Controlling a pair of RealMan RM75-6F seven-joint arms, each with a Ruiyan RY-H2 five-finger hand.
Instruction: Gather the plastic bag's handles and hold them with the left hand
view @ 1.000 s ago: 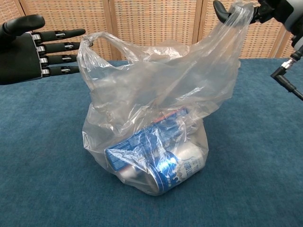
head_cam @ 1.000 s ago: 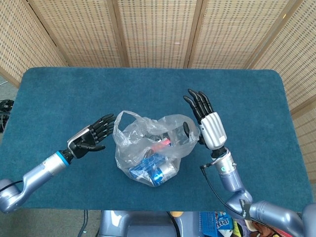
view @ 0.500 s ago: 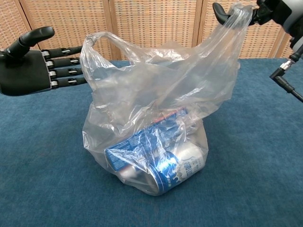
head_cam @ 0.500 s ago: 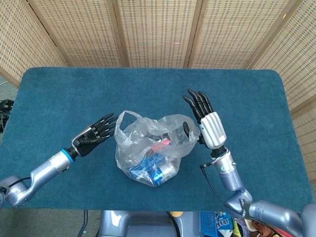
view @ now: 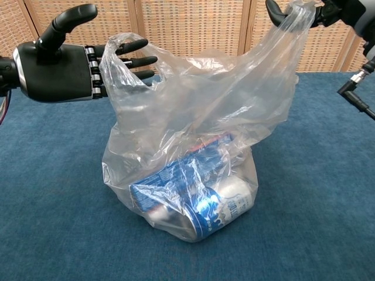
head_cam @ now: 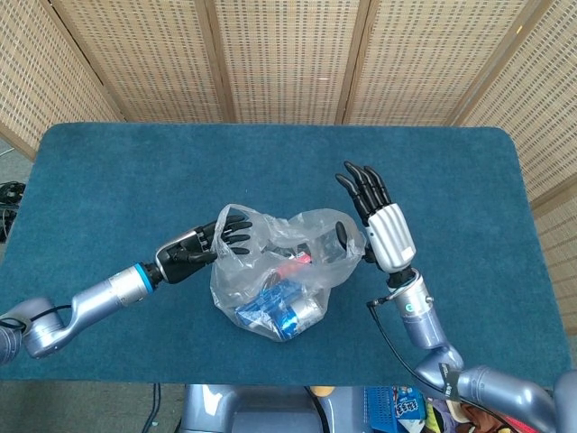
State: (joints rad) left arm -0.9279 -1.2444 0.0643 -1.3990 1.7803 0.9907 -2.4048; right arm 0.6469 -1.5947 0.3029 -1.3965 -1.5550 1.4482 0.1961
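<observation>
One bag handle (view: 120,50) over left hand (view: 64,70) fingers.

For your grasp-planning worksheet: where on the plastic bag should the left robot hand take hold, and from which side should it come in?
Grip the free handle loop at the plastic bag's upper left, coming in from the left side. That loop stands upright and open, and the left robot hand already has its straight fingers reaching through it. The other handle is lifted by the right robot hand, so closing there probably works.
</observation>
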